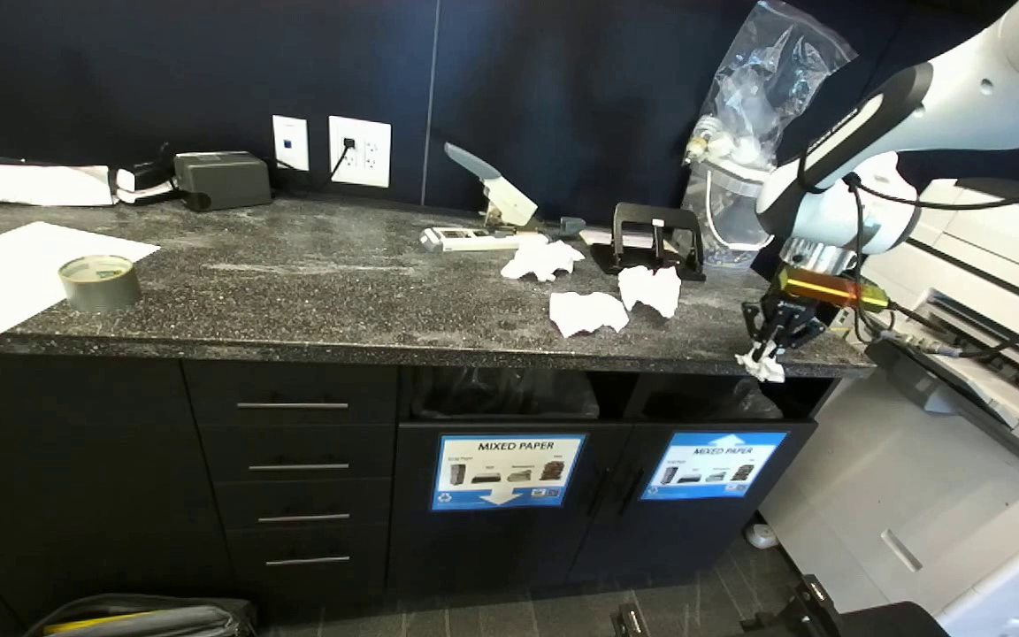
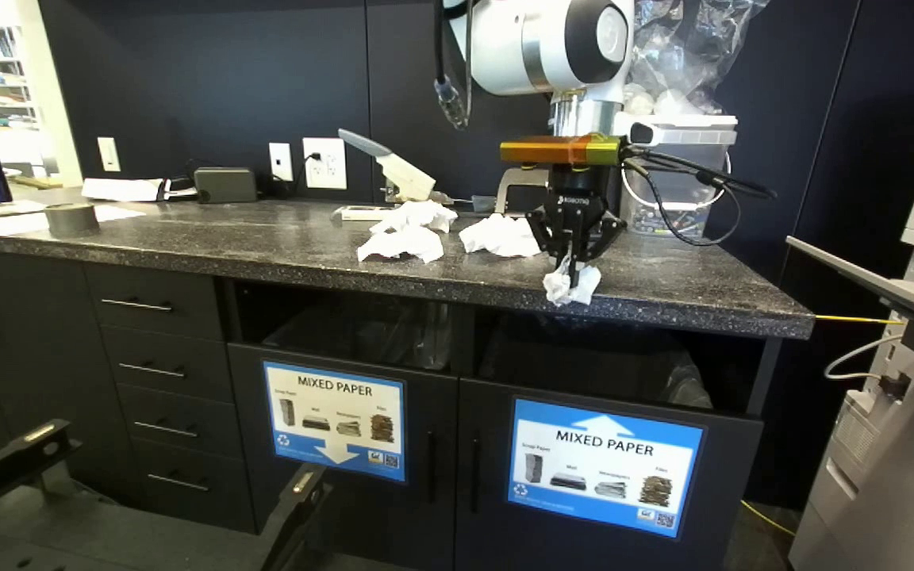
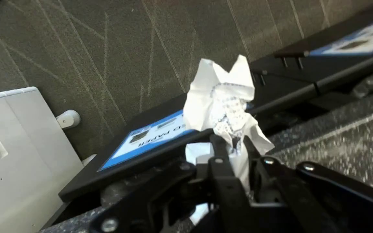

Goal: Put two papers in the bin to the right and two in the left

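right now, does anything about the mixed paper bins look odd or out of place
Yes, a mismatch: the left bin's sign has a down arrow, the right bin's sign an up arrow, though both read MIXED PAPER.

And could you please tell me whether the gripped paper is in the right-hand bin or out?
Out: the gripper holds the paper in plain sight, overlapping the counter edge in both exterior views.
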`<state>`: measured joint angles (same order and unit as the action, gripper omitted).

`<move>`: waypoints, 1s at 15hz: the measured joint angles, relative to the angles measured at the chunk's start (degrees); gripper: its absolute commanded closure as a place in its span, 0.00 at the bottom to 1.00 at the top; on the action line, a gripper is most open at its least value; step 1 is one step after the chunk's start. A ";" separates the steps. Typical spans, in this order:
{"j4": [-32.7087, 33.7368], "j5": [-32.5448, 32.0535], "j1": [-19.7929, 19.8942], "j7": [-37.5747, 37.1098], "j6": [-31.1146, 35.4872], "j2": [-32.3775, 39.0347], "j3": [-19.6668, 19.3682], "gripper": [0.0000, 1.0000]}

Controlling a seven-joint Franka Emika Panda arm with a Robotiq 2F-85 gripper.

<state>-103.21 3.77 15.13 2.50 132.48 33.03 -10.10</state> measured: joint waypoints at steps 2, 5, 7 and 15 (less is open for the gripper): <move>-6.37 -0.91 0.16 5.82 3.48 -2.53 0.23 0.84; -15.58 -1.28 1.24 15.39 8.46 -5.93 1.05 0.84; -20.39 -1.32 2.46 21.97 11.01 -8.09 1.75 0.84; -26.80 2.69 12.17 50.37 18.61 -11.00 5.78 0.84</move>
<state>-130.01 6.47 27.31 52.87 151.09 22.03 -4.32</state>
